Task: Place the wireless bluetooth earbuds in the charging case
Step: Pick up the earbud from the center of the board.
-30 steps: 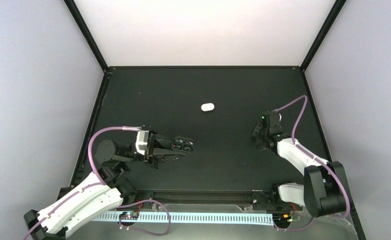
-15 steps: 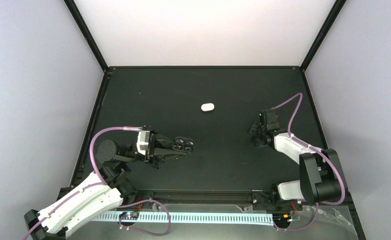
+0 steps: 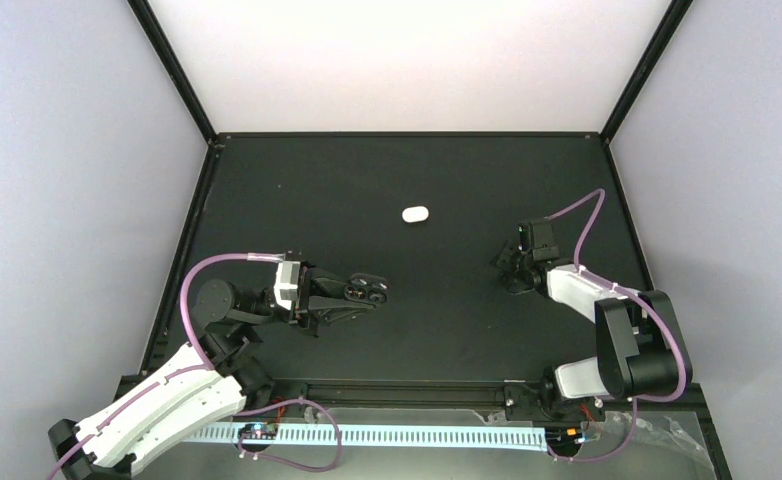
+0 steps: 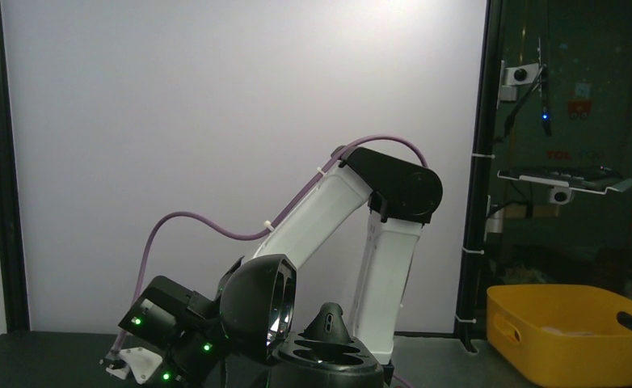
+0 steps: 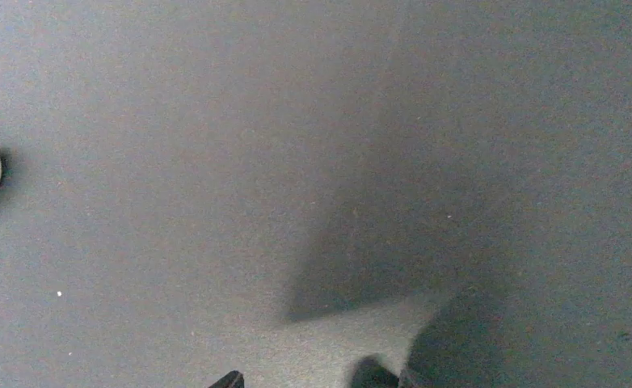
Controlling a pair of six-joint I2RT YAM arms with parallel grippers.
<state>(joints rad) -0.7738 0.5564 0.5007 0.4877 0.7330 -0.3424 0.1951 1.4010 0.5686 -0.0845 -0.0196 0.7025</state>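
The left gripper (image 3: 377, 291) is holding the open black charging case at its fingertips. It is held level over the near left quarter of the desk (image 3: 437, 340) and is pointed toward the right edge.

The right gripper (image 3: 507, 276) is angled downward near the right edge, roughly midway between the near and far edges. In the right wrist view its fingertips (image 5: 232, 378) are cut off by the bottom border. They are seen standing apart, with bare desk between them and nothing gripped.

A white pill-shaped object is laid flat on the desk, about midway between the left and right edges and in the half toward the far edge. It is well apart from both grippers. In the right wrist view only a sliver of it is caught at the left border.

In the left wrist view the right arm (image 4: 361, 234) is seen across the desk, trailed by a purple cable (image 4: 208, 222). A yellow bin (image 4: 571, 335) is seen beyond the black frame post (image 4: 478, 202).
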